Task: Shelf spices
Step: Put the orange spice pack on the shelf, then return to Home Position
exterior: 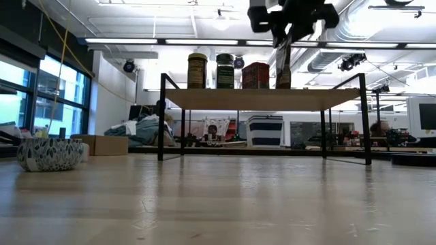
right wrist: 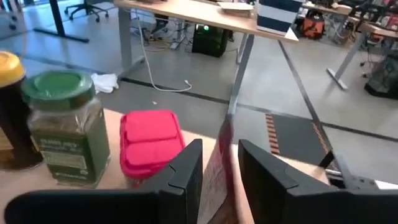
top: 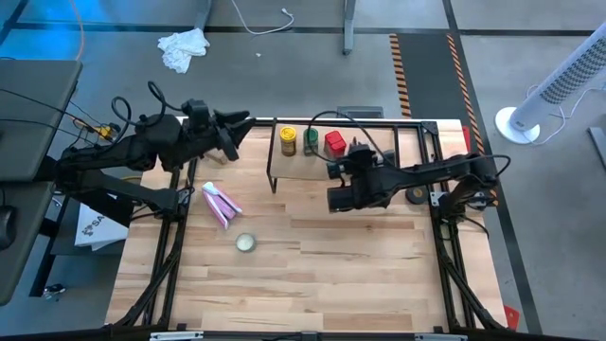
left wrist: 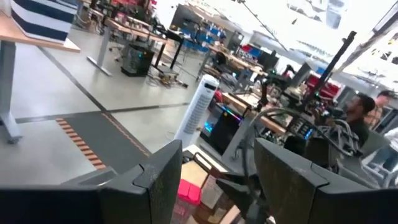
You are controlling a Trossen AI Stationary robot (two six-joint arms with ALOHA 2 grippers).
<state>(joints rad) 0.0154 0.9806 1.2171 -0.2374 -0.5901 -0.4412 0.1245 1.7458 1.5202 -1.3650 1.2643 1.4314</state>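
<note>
Jar lids: yellow (top: 288, 133), green (right wrist: 58, 86). Boxy container (right wrist: 149, 137) red. Shelf (exterior: 262, 99) pale wood board, black legs. Pink packet (top: 220, 205) on light wooden tabletop (top: 360, 256). Bowl (exterior: 50, 154) blue-white leaf print.

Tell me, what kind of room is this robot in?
Probably a robotics lab or workshop. Desks crowded with gear fill the room, a tower fan stands on the grey floor, and ducts run overhead.

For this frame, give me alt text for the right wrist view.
The right gripper pinches a flat printed packet upright on the shelf, beside a red boxy container, a green-lidded jar and a yellow-lidded jar.
</note>
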